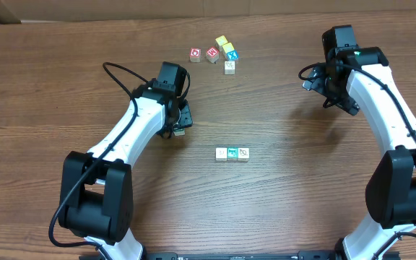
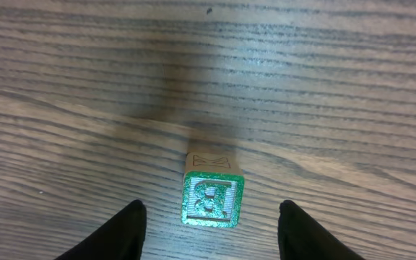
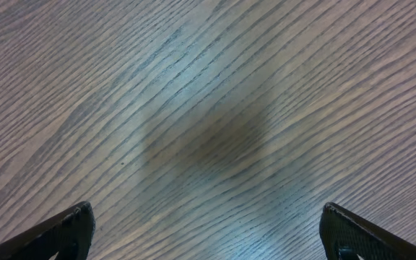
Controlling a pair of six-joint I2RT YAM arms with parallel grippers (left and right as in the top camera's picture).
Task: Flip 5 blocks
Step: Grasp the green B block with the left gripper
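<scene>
Ten blocks are showing in the overhead view on the wooden table (image 1: 287, 209). Six blocks (image 1: 229, 52) are sitting in a loose cluster at the far middle: two red-printed ones side by side, two with yellow faces, a blue-printed one, and a pale one just below them. Three more (image 1: 232, 153) are lying in a tight row near the centre, touching one another. The tenth, only partly visible, is peeking out under the left gripper (image 1: 181, 124), left of the row and well apart from it. The right gripper (image 1: 336, 95) is hanging over bare wood at the far right, well away from every block.

In the left wrist view, the left gripper (image 2: 212, 209) is straddling a green block (image 2: 211, 198), which is resting on the table with its green-printed face showing. Its two dark fingers (image 2: 125, 231) are standing partly spread, with a clear gap of wood on each side, so neither is touching the cube.

In the right wrist view, the right gripper (image 3: 206, 217) is spread wide, its fingertips showing only at the lower corners, with nothing but wood grain and a soft shadow between them.
</scene>
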